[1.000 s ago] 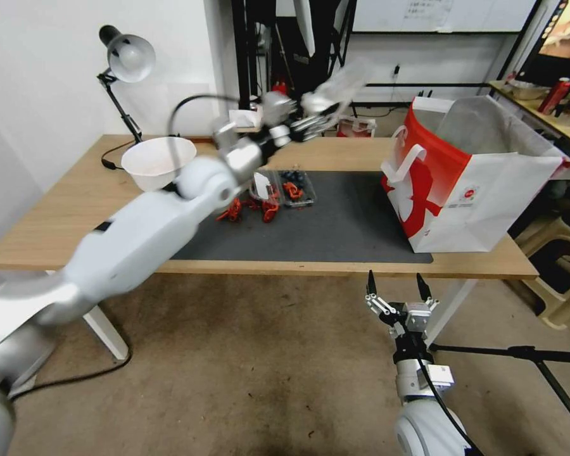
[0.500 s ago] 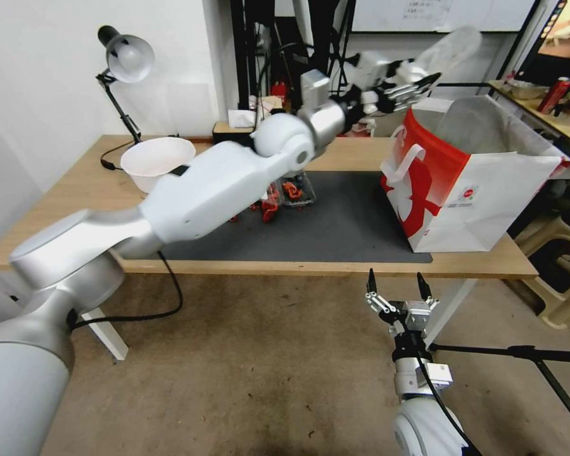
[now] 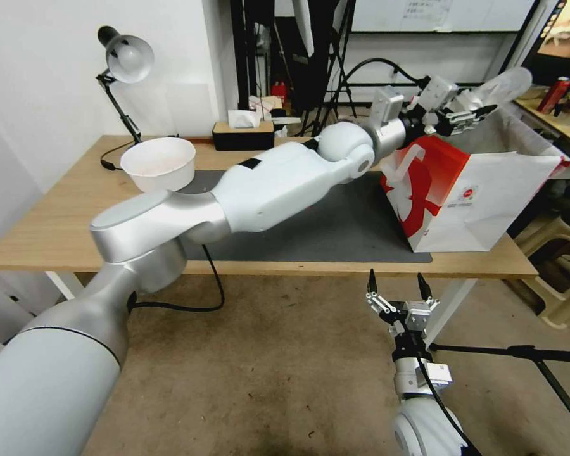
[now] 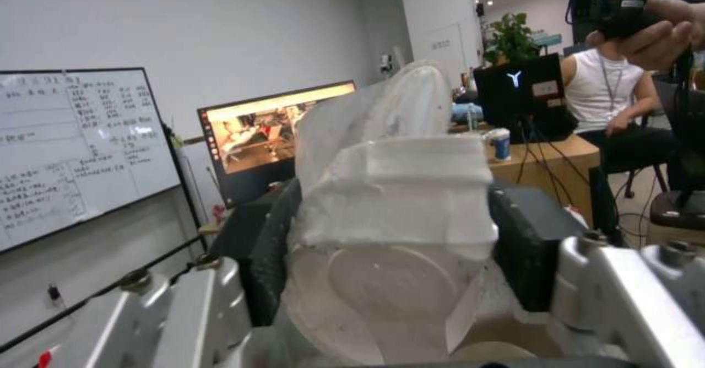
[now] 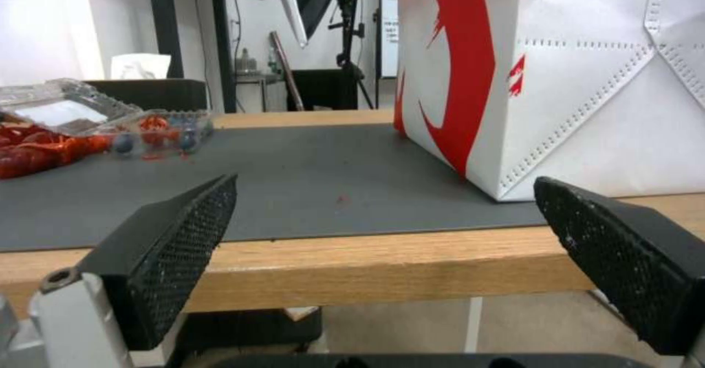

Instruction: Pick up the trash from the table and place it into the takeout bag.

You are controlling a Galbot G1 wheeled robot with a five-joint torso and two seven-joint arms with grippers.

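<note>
My left arm reaches across the table (image 3: 57,215) and its gripper (image 3: 470,114) hangs over the open mouth of the takeout bag (image 3: 481,190), shut on a clear plastic piece of trash (image 3: 508,81). In the left wrist view that crumpled clear piece (image 4: 389,191) sits pinched between the black pads (image 4: 530,247). A white bowl (image 3: 158,161) stands at the mat's far left corner. My right gripper (image 3: 396,292) is open below the table's front edge. In its wrist view it (image 5: 382,258) faces the bag (image 5: 587,81) and a clear tray with red scraps (image 5: 74,120) on the grey mat (image 5: 330,191).
A desk lamp (image 3: 128,57) and a tissue box (image 3: 242,130) stand at the table's back edge. Beige stools (image 3: 563,278) and a black tripod leg (image 3: 519,351) are on the floor to the right. A side table with a red can (image 3: 556,94) lies beyond the bag.
My left arm has swung to the right, carrying the clear plastic piece from above the mat's middle to above the bag's mouth. The right arm has not moved.
</note>
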